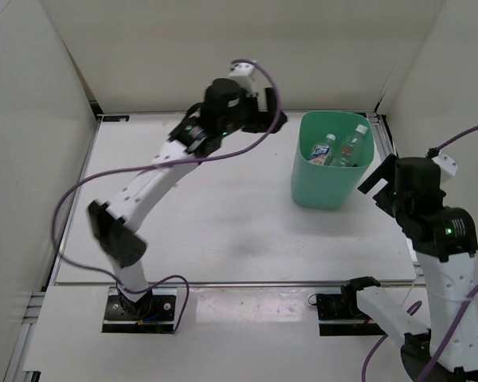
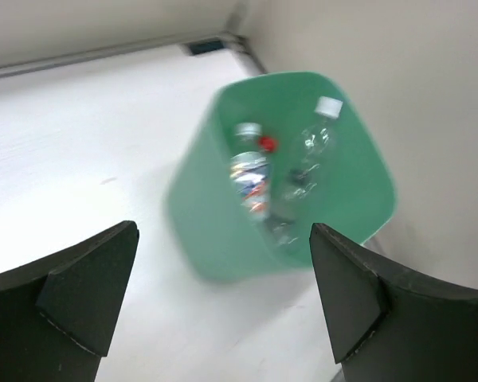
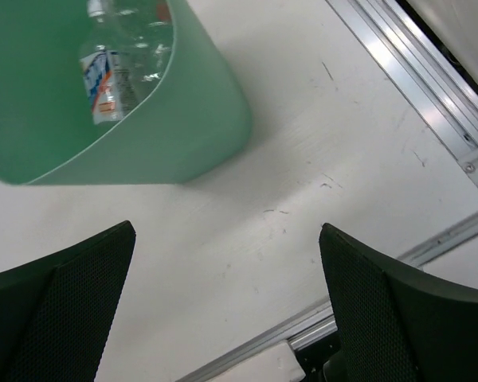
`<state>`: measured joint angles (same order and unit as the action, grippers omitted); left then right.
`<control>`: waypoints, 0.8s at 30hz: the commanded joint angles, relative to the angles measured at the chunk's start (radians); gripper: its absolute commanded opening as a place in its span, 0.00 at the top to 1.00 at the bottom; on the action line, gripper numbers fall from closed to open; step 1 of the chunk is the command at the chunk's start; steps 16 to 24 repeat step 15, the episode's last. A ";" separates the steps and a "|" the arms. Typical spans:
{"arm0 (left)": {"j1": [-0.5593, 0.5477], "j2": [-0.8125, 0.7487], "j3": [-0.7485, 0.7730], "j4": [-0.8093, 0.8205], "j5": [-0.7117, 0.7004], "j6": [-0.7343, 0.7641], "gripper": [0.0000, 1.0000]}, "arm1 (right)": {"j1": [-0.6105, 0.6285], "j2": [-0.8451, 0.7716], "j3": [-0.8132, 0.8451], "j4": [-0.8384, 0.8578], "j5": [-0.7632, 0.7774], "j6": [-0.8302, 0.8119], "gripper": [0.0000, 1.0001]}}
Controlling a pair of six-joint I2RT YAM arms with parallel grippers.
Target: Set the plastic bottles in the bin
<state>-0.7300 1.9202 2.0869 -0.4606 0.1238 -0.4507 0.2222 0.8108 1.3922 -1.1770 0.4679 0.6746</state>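
Tall mint-green plastic waste bin (image 1: pixel 332 187) stands upright on the white table (image 1: pixel 223 223), far right side.

Small clear plastic bottles (image 2: pixel 249 171) lie inside it. The left wrist view shows 1 with a blue-white label, 1 unlabelled with a white cap (image 2: pixel 328 106), and a red cap (image 2: pixel 266 144) between them. A 4th can't be made out; that view is blurred. No bottle shows on the table in any view.

Left gripper (image 2: pixel 223 239): fingers spread wide, nothing between them, held high beside the bin's left side.

Right gripper (image 3: pixel 227 231): fingers likewise apart and empty, just beside the bin's near-right wall.

Judgement: dropping step looks finished and the task is at or near its end. Next move calls for confirming the count of 4 in the bin, then drawing both arms clear without knocking its rim.
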 commanded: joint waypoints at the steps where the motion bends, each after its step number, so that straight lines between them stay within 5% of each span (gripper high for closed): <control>1: 0.011 -0.369 -0.242 -0.012 -0.286 0.090 0.00 | -0.006 0.115 0.064 -0.133 0.083 0.088 0.00; 7: 0.030 -0.669 -0.600 -0.296 -0.831 -0.024 0.00 | -0.027 0.223 0.048 -0.105 -0.066 0.026 0.00; 13: 0.119 -0.797 -0.802 -0.533 -1.178 -0.172 0.00 | -0.027 0.225 0.027 -0.113 -0.057 -0.041 0.00; 24: 0.141 -0.825 -0.855 -0.600 -1.255 -0.260 0.00 | -0.027 0.190 0.016 -0.102 -0.014 -0.041 0.00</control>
